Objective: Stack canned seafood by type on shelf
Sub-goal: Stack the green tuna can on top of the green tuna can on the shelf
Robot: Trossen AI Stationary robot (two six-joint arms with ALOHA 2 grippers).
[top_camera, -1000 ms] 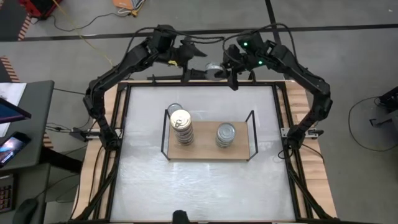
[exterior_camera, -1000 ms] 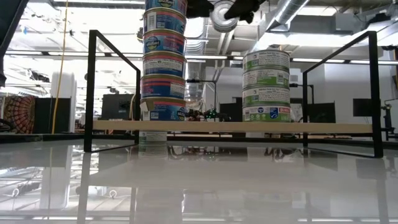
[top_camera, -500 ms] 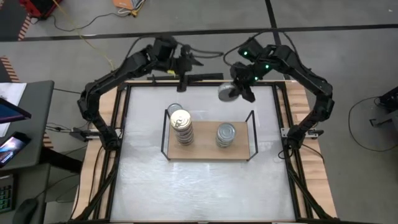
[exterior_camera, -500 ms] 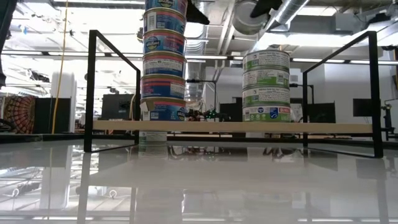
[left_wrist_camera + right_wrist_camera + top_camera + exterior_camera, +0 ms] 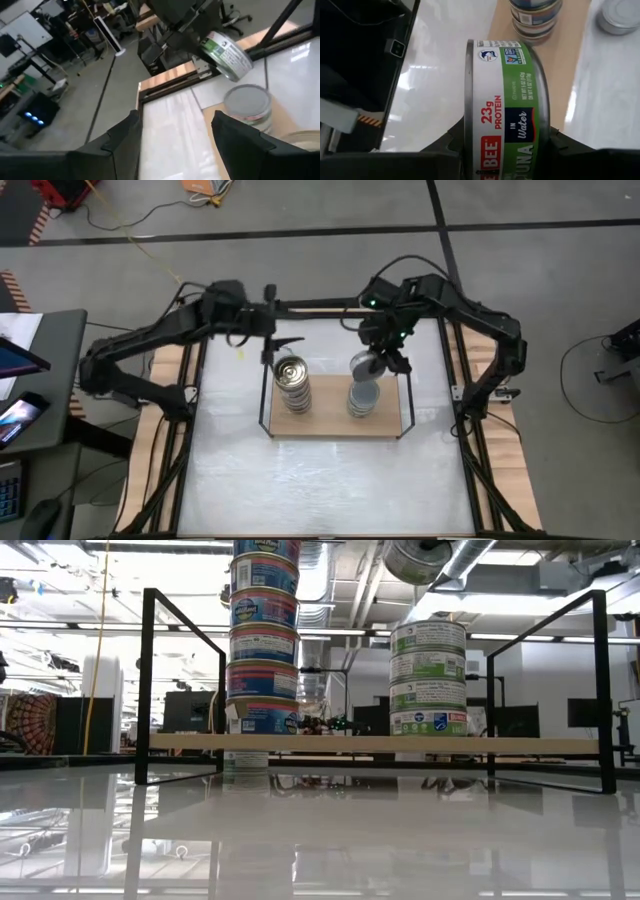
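Shelf (image 5: 380,743): 4 green-label tins (image 5: 428,679) stacked, taller blue-label stack (image 5: 263,635) beside. Right claw (image 5: 505,145) holds tin (image 5: 506,107), "23g PROTEIN", "in Water". Left claw (image 5: 175,132) wide, empty.

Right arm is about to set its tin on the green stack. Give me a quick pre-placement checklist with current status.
1. Right gripper holds green tin: ok, shut on it.
2. Tin over green stack: ok in the high view, roughly above it.
3. Tin level for placing: not ok, tilted on edge.
4. Green stack straight on shelf: ok.
5. Left gripper clear of the stack: ok, back beside the blue stack.
6. Gap between tin and stack: cannot tell.
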